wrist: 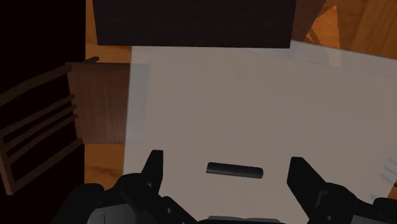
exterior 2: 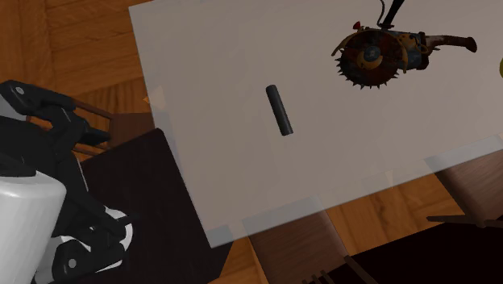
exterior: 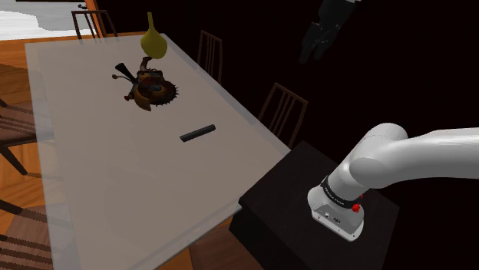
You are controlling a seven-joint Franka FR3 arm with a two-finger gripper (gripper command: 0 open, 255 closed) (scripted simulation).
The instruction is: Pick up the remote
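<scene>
Remote: slim dark bar, lying flat on the pale table at the shoulder view's centre, well apart from the rusty circular saw at upper left.
Gripper: hovering at upper right, fingers spread, grasping nothing.

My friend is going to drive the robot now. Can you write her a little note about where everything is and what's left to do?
Gripper: open, holding nothing, high above the table.
Remote: a dark bar lying flat on the table, apart from the rusty circular saw and the yellow vase. In the wrist view it sits between the fingers but well below them, untouched.
Done: gripper roughly lined up over the remote.
Left: lower, close on the remote, lift.
</scene>
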